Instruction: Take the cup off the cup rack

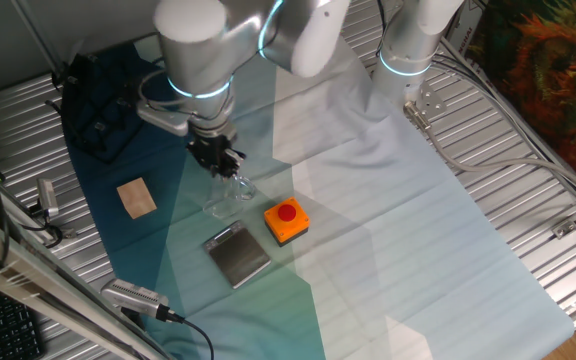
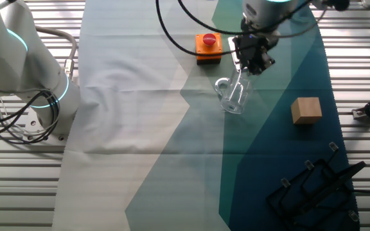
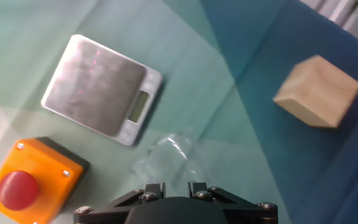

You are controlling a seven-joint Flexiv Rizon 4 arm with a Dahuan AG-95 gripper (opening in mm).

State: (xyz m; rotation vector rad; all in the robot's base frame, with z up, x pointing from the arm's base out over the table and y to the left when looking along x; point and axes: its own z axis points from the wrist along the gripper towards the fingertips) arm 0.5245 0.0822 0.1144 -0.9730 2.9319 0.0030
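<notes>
One fixed view: gripper [image 1: 222,160] upper centre, pinching cup [image 1: 230,190] by rim; cup rack [image 1: 98,95] upper left, well apart.
Other fixed view: cup [image 2: 234,95] tilted, below gripper [image 2: 257,62]; rack [image 2: 317,186] lower right.
Hand view: cup [image 3: 166,158] blurry between fingers [image 3: 152,190].

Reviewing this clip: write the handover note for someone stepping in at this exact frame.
Hand: shut on the cup, gripping near its rim; the glass hangs tilted over the cloth, whether it touches the cloth is unclear.
Cup rack: at the dark blue end of the cloth, well apart from the cup, nothing on its pegs in view.
Nearby: orange button box, metal scale, wooden block.
Done: cup is off the rack.
Left: probably set it down upright on a bare patch, clear of the button box and scale, then release.
</notes>
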